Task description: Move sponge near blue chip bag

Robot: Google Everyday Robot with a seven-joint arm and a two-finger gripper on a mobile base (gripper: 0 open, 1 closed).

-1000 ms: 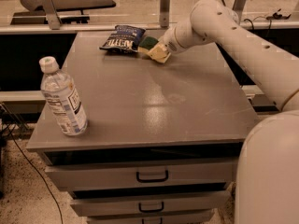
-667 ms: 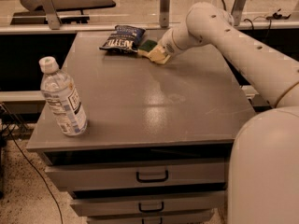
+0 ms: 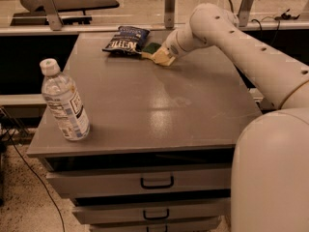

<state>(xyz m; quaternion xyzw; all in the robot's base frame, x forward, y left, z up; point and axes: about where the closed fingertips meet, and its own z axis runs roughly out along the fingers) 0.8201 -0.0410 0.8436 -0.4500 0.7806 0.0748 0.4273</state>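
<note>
Sponge (image 3: 152,49) lies on bench (image 3: 145,110) just beside blue Kettle chip bag (image 3: 126,38), pincer (image 3: 164,56) low over it, presumably for set-down there; clenched or released, cannot tell.

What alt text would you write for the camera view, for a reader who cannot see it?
The robot's gripper is at the sponge, which lies right beside the blue chip bag near the far edge of a gray drawer cabinet. A clear water bottle stands upright at the near left corner.
</note>
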